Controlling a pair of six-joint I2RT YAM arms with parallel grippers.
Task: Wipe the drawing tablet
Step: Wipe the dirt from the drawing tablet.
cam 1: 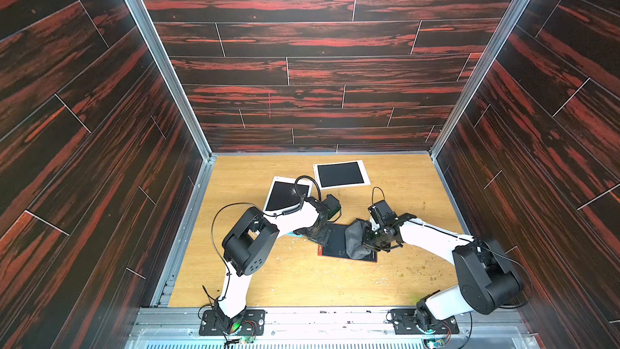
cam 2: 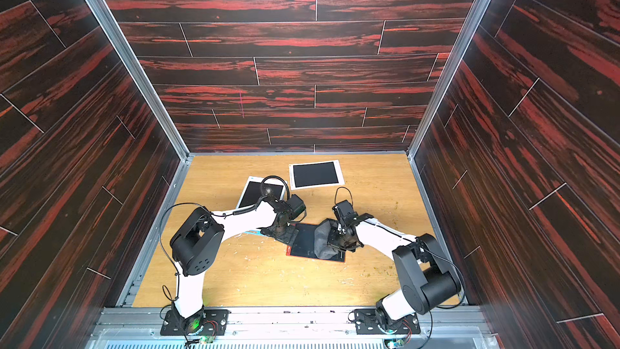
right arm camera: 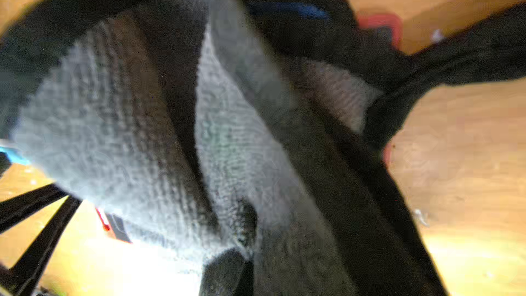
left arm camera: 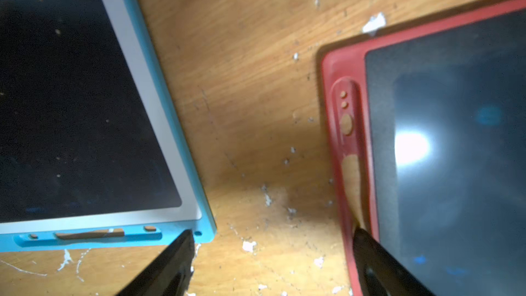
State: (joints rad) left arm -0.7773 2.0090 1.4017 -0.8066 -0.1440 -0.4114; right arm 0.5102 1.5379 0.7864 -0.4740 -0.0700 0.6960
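The red-framed drawing tablet (cam 1: 335, 243) (cam 2: 303, 241) lies flat near the middle of the wooden table. A grey cloth (cam 1: 357, 238) (cam 2: 322, 240) is bunched on its right half, with my right gripper (cam 1: 368, 241) (cam 2: 332, 242) shut on it. In the right wrist view the cloth (right arm camera: 136, 138) fills most of the picture and hides the screen. My left gripper (cam 1: 317, 235) (left arm camera: 273, 240) stands open at the tablet's left edge. One of its fingers (left arm camera: 378, 260) is over the red frame (left arm camera: 341, 138), the other beside a blue-framed tablet (left arm camera: 170, 166).
Two white-framed tablets lie further back, one (cam 1: 340, 174) near the rear wall and one (cam 1: 285, 194) partly under the left arm's cable. White flecks and scratches mark the table (cam 1: 302, 276). Dark wood-patterned walls close in three sides.
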